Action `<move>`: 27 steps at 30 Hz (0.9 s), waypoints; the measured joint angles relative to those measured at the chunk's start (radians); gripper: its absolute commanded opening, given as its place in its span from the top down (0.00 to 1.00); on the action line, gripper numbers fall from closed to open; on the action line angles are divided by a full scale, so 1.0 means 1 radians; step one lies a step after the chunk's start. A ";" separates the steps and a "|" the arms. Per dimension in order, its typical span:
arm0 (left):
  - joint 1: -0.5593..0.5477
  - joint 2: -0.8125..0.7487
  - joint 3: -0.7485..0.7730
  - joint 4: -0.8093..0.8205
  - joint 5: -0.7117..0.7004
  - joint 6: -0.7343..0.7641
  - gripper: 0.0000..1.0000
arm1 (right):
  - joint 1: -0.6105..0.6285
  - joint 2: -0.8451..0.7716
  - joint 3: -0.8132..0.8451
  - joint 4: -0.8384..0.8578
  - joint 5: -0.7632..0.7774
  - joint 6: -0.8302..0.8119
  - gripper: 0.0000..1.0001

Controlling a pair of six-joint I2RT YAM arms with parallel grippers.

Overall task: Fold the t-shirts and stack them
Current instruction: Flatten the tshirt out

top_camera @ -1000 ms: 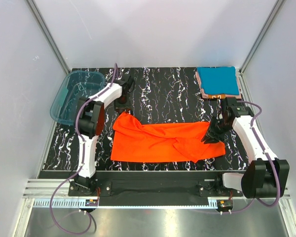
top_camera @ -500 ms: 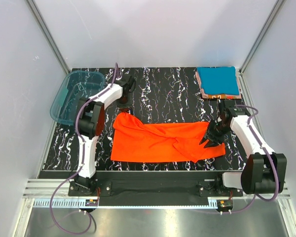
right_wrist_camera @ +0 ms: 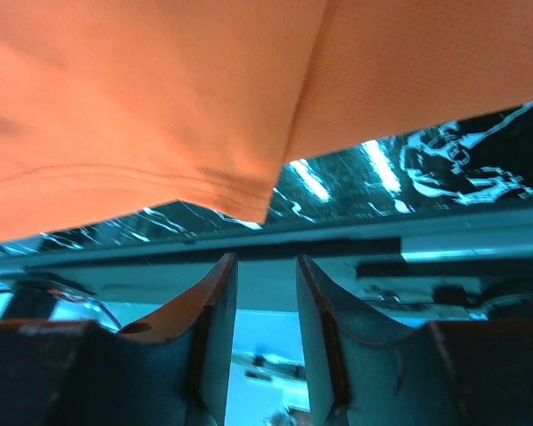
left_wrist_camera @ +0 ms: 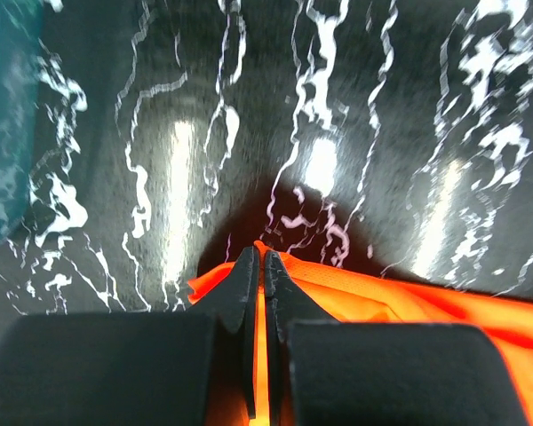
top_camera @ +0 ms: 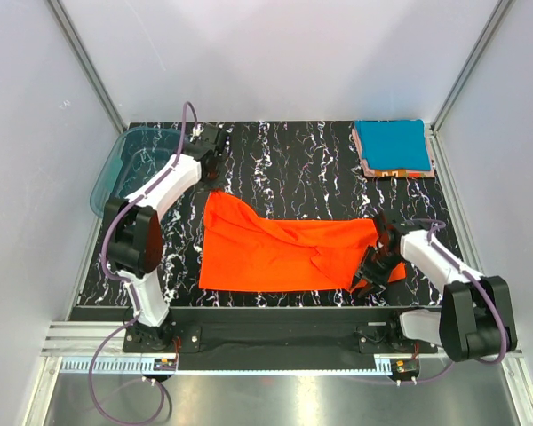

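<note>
Take the bright orange-red cloth t-shirt [top_camera: 275,253] as your reference. It lies spread out and rumpled on the black, white-veined marble-pattern table [top_camera: 320,169], its long side running left to right, with a twisted fold toward its right end.

Your left gripper [left_wrist_camera: 258,262] stands at the shirt's far left corner. In its wrist view the two black fingers [left_wrist_camera: 240,286] are pressed together. The orange cloth rises to a small peak right at their tips, and a thin sliver of it shows between them, so you are pinching that corner. Bare table stretches away beyond the tips.

Your right gripper [right_wrist_camera: 265,266] is at the opposite end, low at the shirt's near right corner. Its fingers [right_wrist_camera: 209,311] stand apart with a clear gap between them. The shirt's hemmed edge lies just beyond the tips, and no cloth sits in the gap.

Beyond the shirt's far right corner, well apart from it, a teal blue t-shirt folded square [top_camera: 391,144] tops a stack. The pinkish-orange edges of other folded t-shirts [top_camera: 384,170] show under its near side.

Off the shirt's far left corner, a translucent teal plastic tub [top_camera: 129,173] sits at the table's edge, close beside your left arm's wrist.
</note>
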 measured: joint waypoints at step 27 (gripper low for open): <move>-0.006 -0.001 -0.090 0.037 0.022 0.023 1.00 | 0.001 -0.388 -0.287 0.219 0.098 0.512 0.60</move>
